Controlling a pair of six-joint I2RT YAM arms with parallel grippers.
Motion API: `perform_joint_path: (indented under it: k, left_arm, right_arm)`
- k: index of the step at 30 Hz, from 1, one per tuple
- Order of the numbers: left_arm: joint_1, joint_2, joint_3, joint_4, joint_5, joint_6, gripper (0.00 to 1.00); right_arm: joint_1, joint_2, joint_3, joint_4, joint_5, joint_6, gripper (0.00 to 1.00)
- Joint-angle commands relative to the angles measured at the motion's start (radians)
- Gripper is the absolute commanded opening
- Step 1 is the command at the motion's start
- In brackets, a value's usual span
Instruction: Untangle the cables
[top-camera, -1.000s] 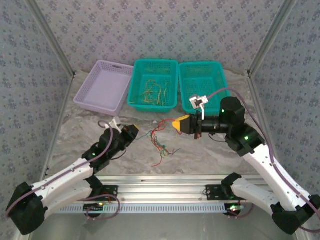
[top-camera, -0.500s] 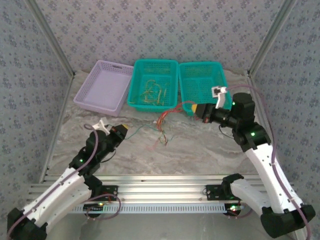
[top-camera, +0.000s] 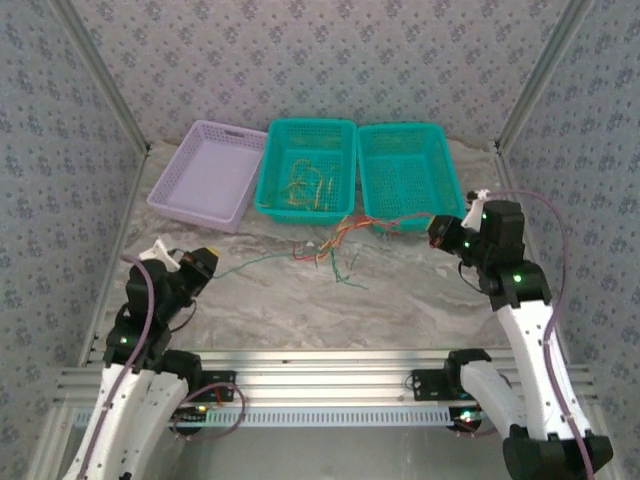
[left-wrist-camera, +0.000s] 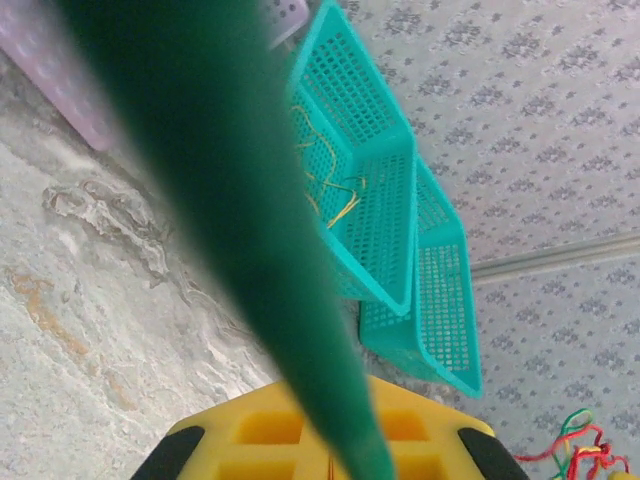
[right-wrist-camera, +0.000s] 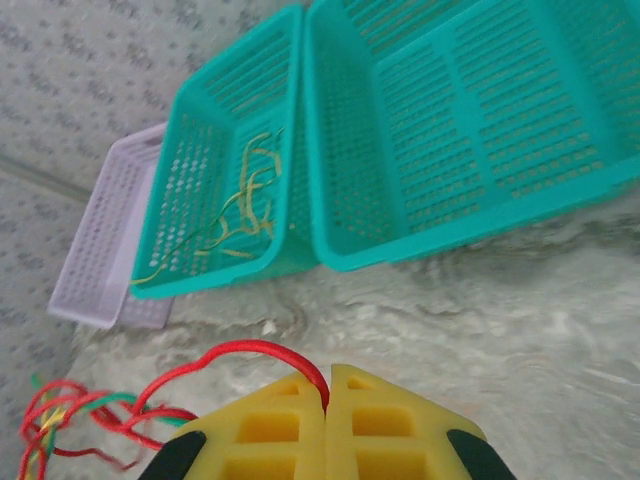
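Observation:
The cables form a small red, green and yellow knot (top-camera: 320, 249) in the air above the marble tabletop, just in front of the teal baskets. A green cable (top-camera: 250, 262) runs taut from the knot left to my left gripper (top-camera: 205, 258), which is shut on it. In the left wrist view that green cable (left-wrist-camera: 230, 200) rises blurred from the shut yellow fingers (left-wrist-camera: 250, 430). A red cable (top-camera: 395, 220) stretches from the knot right to my right gripper (top-camera: 438, 232). The right wrist view shows this gripper (right-wrist-camera: 328, 385) shut on the red cable (right-wrist-camera: 240, 350), with the knot (right-wrist-camera: 60, 420) at the lower left.
Three baskets stand at the back: a lilac one (top-camera: 178, 205), a middle teal one (top-camera: 268, 190) holding loose yellow wires (top-camera: 305, 185), and a right teal one (top-camera: 445, 175). Loose green wire ends (top-camera: 345, 272) trail below the knot. Patterned walls close in the sides.
Both arms have drawn apart, the left gripper back and to the left, the right one to the right. The cables now stretch in a line and the knot has shifted toward the baskets.

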Motion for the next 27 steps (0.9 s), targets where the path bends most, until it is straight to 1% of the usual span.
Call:
perform_joint_path:
  k: [1,5,7,10,14,16,19,20,21,22,25,27]
  left_arm:
    - [0.014,0.030,0.102,-0.141,-0.011,0.117,0.00]
    - [0.016,0.066,0.200,-0.220,-0.063,0.206,0.00]
    - [0.014,0.074,0.258,-0.303,-0.112,0.267,0.00]
    - [0.007,0.076,0.330,-0.368,-0.193,0.341,0.00]
    - [0.004,0.099,0.368,-0.382,-0.201,0.378,0.00]
    - [0.003,0.105,0.401,-0.399,-0.241,0.413,0.00]
    - [0.003,0.112,0.455,-0.421,-0.291,0.460,0.00]
    - [0.003,0.119,0.469,-0.427,-0.302,0.472,0.00]
    - [0.003,0.127,0.479,-0.431,-0.303,0.481,0.00]
    - [0.003,0.135,0.481,-0.428,-0.286,0.484,0.00]
    - [0.003,0.153,0.456,-0.397,-0.227,0.465,0.00]
    - [0.003,0.165,0.445,-0.372,-0.204,0.451,0.00]
  right_arm:
    - [-0.032,-0.046,0.002,-0.067,0.252,0.022,0.00]
    - [-0.047,-0.069,0.000,-0.104,0.354,0.030,0.00]
    - [-0.048,-0.072,0.009,-0.139,0.429,0.040,0.00]
    - [-0.051,-0.079,0.006,-0.183,0.557,0.067,0.00]
    - [-0.053,-0.084,-0.006,-0.158,0.524,0.067,0.00]
    - [-0.052,-0.087,0.000,-0.185,0.587,0.068,0.00]
    - [-0.072,-0.115,-0.031,-0.202,0.652,0.147,0.00]
    - [-0.089,-0.125,-0.046,-0.198,0.646,0.163,0.00]
    - [-0.112,-0.134,-0.064,-0.177,0.605,0.164,0.00]
    - [-0.128,-0.135,-0.076,-0.148,0.538,0.154,0.00]
    - [-0.136,-0.118,-0.087,-0.116,0.415,0.142,0.00]
    - [-0.134,-0.118,-0.089,-0.101,0.371,0.141,0.00]
